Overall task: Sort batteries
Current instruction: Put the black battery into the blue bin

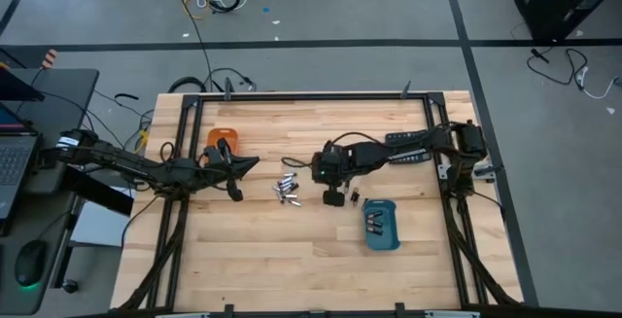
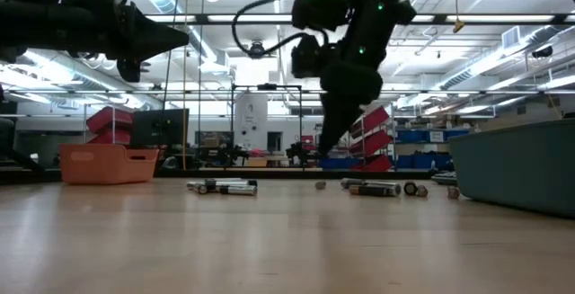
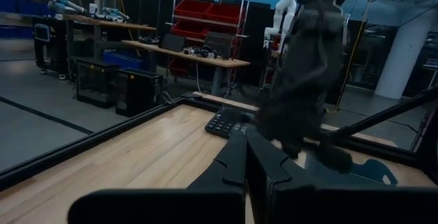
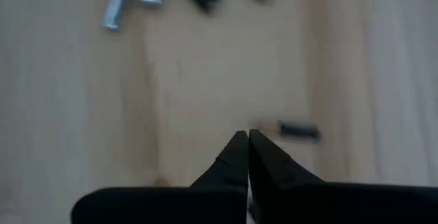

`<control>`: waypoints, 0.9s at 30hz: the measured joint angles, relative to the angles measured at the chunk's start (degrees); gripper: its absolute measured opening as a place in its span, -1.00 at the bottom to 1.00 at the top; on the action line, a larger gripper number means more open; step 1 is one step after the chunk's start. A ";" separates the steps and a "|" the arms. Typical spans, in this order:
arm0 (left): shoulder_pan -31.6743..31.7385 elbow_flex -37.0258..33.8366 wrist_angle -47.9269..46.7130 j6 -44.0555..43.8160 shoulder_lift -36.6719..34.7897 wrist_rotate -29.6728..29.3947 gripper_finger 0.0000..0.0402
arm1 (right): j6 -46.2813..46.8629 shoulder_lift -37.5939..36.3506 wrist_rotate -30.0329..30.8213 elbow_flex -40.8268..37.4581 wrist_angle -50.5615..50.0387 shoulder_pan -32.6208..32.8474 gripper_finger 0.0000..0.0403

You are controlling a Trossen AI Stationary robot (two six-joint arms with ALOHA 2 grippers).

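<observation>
The right hand (image 4: 247,136) hung closed and empty above the surface (image 1: 292,250), a dark battery (image 4: 299,131) just beside its tips; the loose batteries (image 1: 286,191) lay left of it. Reopening and centring before descending seemed wise. The left hand (image 1: 251,166) waited closed near the orange tray (image 1: 224,137)

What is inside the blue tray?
Looking down from above, the blue plastic tray holds a few small cylindrical batteries, lying near its upper half. Exactly how many cannot be told. From table height, the tray's wall hides everything inside it.
</observation>
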 joint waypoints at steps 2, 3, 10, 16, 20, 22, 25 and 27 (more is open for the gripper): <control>0.00 0.00 -0.46 0.00 0.02 0.00 -1.00 | 6.74 -1.05 0.42 0.07 -3.27 -1.59 -1.00; 0.00 0.00 -0.42 0.00 0.02 0.00 -1.00 | 9.77 -1.29 0.27 0.09 -5.22 -2.45 -1.00; 0.00 0.00 -0.36 0.30 0.00 0.00 -1.00 | 19.03 -0.82 -2.06 -0.40 -9.44 -6.42 -0.98; 0.00 0.00 -0.57 0.33 0.00 0.00 -1.00 | 21.36 -0.82 -5.24 -0.55 -8.36 -7.19 -0.84; 0.00 0.00 -0.57 0.35 0.00 0.00 -1.00 | 23.80 -0.82 -5.18 -0.55 -8.21 -6.14 -0.70; 0.00 0.00 -0.57 0.37 0.00 0.00 -1.00 | 25.14 -0.82 -4.24 -0.64 -8.06 -5.46 -0.64; 0.00 0.00 -0.59 0.44 0.00 0.00 -1.00 | 26.49 -0.82 -3.21 -1.50 -6.59 -4.63 -0.56; 0.00 0.00 -0.61 0.44 0.00 0.00 -1.00 | 27.23 -0.79 -3.16 -2.00 -5.88 -4.42 -0.52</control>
